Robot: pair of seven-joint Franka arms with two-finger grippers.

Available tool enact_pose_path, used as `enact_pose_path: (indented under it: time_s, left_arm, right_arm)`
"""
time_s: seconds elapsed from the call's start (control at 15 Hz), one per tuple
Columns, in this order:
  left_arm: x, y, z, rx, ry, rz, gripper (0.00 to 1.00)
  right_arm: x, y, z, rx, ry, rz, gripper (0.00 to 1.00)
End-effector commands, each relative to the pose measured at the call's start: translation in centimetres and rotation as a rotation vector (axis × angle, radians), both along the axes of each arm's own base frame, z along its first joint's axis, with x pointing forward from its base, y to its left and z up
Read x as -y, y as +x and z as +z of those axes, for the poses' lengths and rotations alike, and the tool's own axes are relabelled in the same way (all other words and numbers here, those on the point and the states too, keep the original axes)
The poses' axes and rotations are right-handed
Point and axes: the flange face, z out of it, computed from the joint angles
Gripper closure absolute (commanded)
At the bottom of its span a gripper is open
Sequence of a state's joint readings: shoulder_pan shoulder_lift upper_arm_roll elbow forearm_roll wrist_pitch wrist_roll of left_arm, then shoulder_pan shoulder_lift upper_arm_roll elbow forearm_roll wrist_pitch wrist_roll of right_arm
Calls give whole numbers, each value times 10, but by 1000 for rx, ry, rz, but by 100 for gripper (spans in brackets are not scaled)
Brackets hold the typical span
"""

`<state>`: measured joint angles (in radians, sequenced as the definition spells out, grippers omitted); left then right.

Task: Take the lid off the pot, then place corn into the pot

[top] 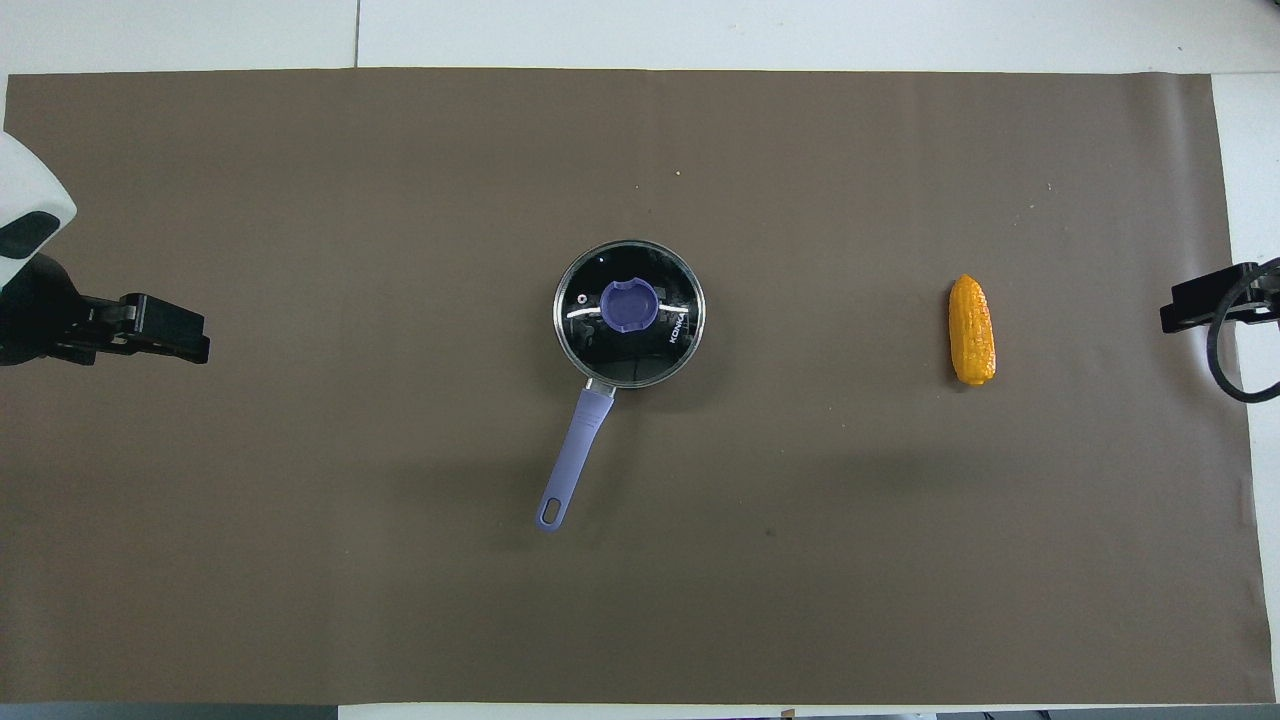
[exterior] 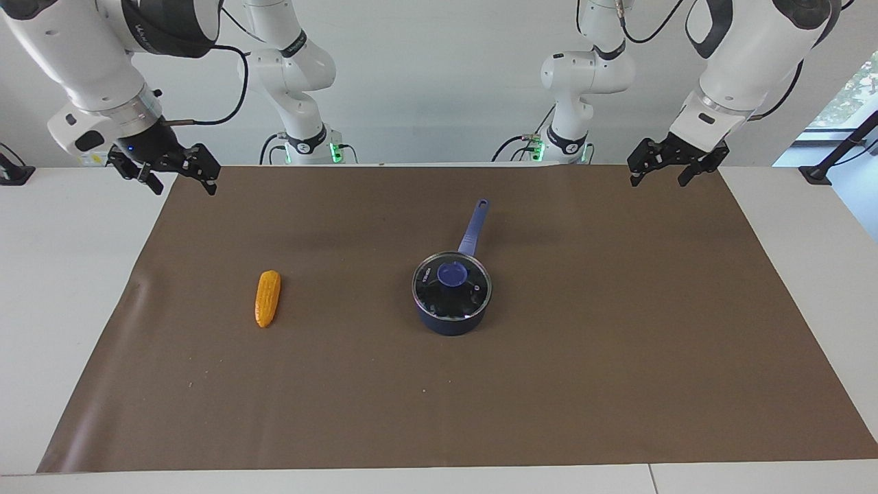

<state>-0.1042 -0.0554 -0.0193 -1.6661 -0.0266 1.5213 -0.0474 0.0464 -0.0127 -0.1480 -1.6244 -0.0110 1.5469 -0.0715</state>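
The dark blue pot point(exterior: 449, 324) stands mid-mat with the glass lid point(exterior: 475, 291) on it and the lid's blue knob point(exterior: 452, 274) at the centre. The pot's long handle point(exterior: 475, 226) points toward the robots. In the overhead view the lid point(top: 662, 350) covers the pot, whose handle point(top: 580, 440) shows. The corn point(exterior: 268, 298) lies on the mat toward the right arm's end, also in the overhead view point(top: 972, 330). My left gripper point(exterior: 660, 180) point(top: 195, 342) is open and empty, raised over the mat's edge at the left arm's end. My right gripper point(exterior: 183, 185) point(top: 1175, 315) is open and empty over the mat's edge at its own end.
A brown mat point(exterior: 617, 357) covers most of the white table point(exterior: 62, 288). Nothing else lies on it.
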Motion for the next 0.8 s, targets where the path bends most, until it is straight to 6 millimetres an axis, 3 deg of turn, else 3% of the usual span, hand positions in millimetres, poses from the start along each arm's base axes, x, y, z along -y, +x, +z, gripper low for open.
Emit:
enact_pose_path:
  time_s: [0.0, 0.47, 0.6, 0.73]
  left_arm:
    - [0, -1, 2, -7, 11, -4, 0]
    - [3, 0, -2, 21, -4, 17, 0]
    - [36, 2, -3, 55, -26, 31, 0]
    - [81, 9, -14, 36, -67, 10, 0]
  right_arm:
    - [-7, 0, 4, 12, 5, -1, 0]
    - [-6, 4, -1, 44, 10, -3, 0]
    - [-10, 6, -15, 51, 14, -2, 0]
    - [-37, 14, -46, 60, 13, 27, 0]
